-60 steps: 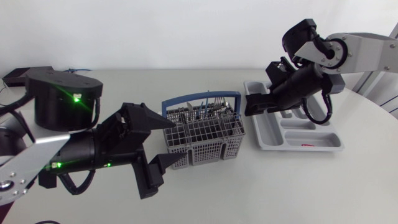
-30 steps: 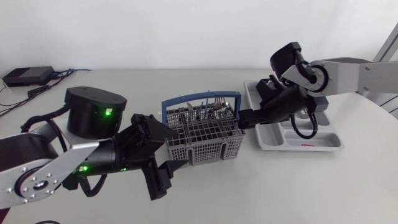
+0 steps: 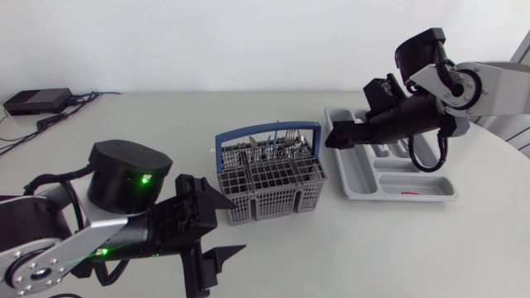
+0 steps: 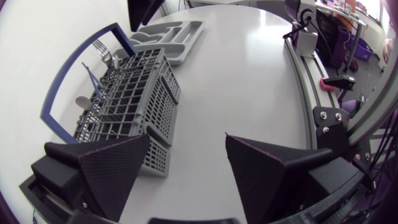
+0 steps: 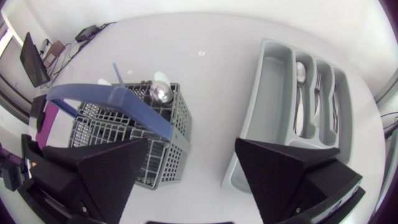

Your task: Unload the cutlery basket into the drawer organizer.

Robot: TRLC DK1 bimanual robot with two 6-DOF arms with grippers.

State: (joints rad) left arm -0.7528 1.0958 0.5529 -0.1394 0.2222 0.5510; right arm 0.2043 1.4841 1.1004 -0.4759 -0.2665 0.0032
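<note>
One grey lattice basket (image 3: 273, 195), blue hoop handle (image 3: 265, 127) | smooth compartmented grey organizer (image 3: 358, 172)

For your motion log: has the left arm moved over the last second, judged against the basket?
Yes. Against the basket, the left arm has shifted toward the table's near edge.

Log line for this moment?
left gripper open, empty, near cutlery basket | right gripper open, empty, near drawer organizer | spoon in organizer | basket not empty
</note>
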